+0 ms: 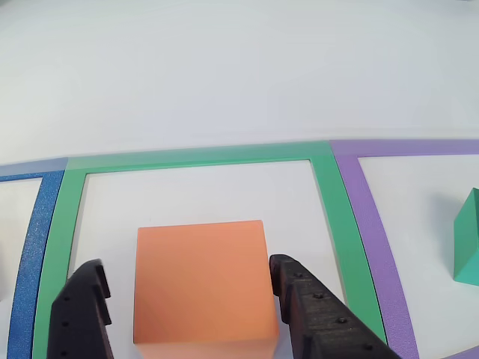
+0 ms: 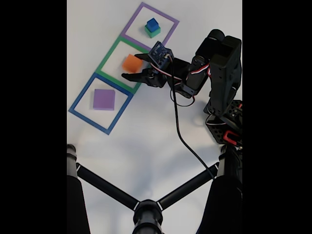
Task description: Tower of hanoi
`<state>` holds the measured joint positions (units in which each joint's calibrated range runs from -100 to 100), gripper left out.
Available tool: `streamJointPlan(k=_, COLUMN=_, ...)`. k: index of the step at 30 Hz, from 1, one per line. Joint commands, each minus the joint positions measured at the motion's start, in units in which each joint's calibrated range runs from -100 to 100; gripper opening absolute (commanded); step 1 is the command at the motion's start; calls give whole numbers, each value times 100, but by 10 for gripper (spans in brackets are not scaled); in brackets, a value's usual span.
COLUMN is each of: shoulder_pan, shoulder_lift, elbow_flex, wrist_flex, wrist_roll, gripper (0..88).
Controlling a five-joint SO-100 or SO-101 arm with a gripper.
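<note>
An orange block [image 1: 200,284] lies inside the green frame [image 1: 329,202]; the fixed view shows the orange block [image 2: 131,62] in the middle frame [image 2: 108,55]. My gripper [image 1: 187,265] is open and straddles it, one black finger [image 1: 82,307] a little off its left side and the other close against its right side. In the fixed view the gripper [image 2: 129,66] reaches in from the right. A blue cube [image 2: 151,23] sits on a green block [image 2: 153,32] in the purple frame [image 2: 139,10]. A flat purple block [image 2: 104,99] lies in the blue frame [image 2: 80,95].
The three frames run in a diagonal row on the white table [image 2: 146,141]. The arm's base [image 2: 224,102] stands at the right, with a black cable [image 2: 183,141] trailing down. Black tripod legs [image 2: 146,209] cross the bottom. The green block's edge [image 1: 468,247] shows at the right.
</note>
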<state>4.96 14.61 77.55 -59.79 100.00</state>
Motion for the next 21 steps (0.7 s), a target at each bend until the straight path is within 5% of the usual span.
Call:
streamJointPlan(k=1, shoulder_pan=-95, shoulder_lift=-19, elbow_flex=-99, wrist_flex=-46, wrist_roll=0, gripper=182)
streamJointPlan(k=16, shoulder_pan=-72, shoulder_lift=-347, elbow_flex=-217, wrist_flex=512, wrist_roll=0, gripper=87)
streamJointPlan(k=21, shoulder_pan=-72, shoulder_lift=-1477, elbow_flex=-317, wrist_flex=1880, wrist_roll=0, gripper=94)
